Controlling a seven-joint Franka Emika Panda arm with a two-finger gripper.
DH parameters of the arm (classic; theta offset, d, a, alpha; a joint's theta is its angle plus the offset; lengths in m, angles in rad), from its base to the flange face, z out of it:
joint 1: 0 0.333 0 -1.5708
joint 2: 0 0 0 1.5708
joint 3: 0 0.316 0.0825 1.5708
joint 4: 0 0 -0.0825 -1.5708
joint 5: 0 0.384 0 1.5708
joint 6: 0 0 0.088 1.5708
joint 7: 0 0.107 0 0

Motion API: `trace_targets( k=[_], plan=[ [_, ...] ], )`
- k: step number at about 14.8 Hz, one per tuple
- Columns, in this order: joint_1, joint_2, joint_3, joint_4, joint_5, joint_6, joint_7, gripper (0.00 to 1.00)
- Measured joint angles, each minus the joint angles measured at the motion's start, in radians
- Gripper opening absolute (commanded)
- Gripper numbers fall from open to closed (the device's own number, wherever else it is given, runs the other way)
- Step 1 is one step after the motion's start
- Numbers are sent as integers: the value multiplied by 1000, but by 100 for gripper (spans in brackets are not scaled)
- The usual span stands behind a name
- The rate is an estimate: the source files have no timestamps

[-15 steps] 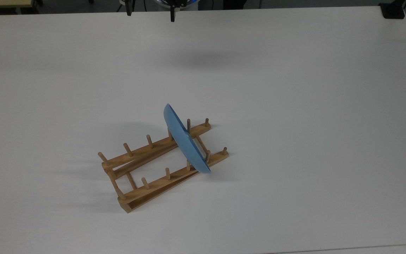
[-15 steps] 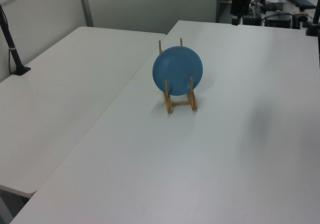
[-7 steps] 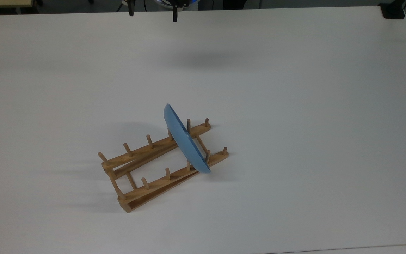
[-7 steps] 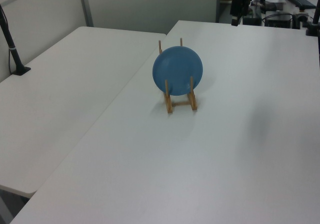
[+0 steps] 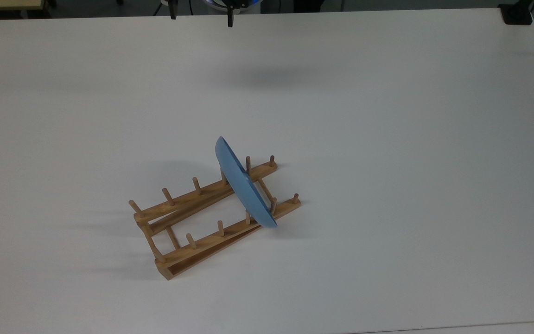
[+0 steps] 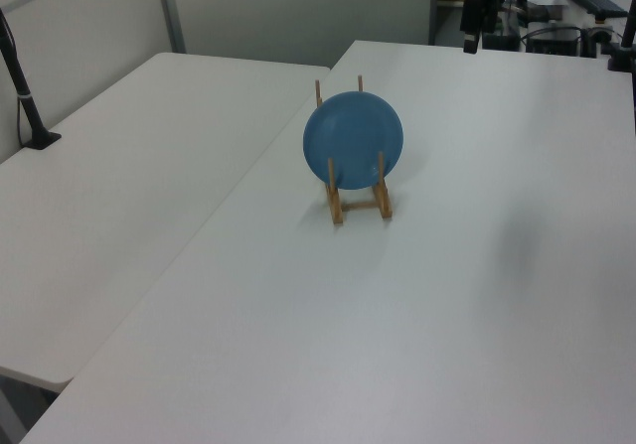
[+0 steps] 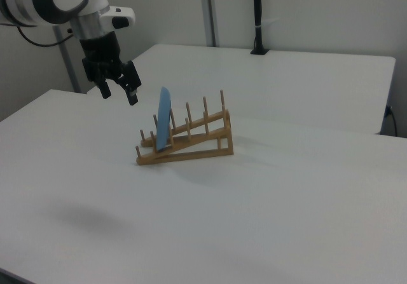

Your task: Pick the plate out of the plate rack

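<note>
Plain light-blue plate (image 5: pixel 244 185) — light-brown wooden rack (image 5: pixel 202 218) — seemingly white table (image 5: pixel 387 139).

Probably a robotics lab: bare white tables (image 6: pixel 149 166), a grey partition wall (image 6: pixel 288 12), a clamped camera pole (image 7: pixel 257 17).

Bright, even overhead light casts soft shadows on the white table (image 5: pixel 387 139) (no glare), all views reasonably sharp.

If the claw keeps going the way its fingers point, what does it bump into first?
Probably the bare white table. The open claw points downward, off to the right view's left of the blue plate; depth is hard to judge.
</note>
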Motion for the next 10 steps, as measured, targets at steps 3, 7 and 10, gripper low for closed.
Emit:
trace_targets(
  k=[3,7,10],
  plan=[
    [-1,1,0,-1,0,0,-121,100],
    [-23,11,-3,-1,0,41,-287,100],
    [-28,36,-4,-2,0,201,-301,100]
  ],
)
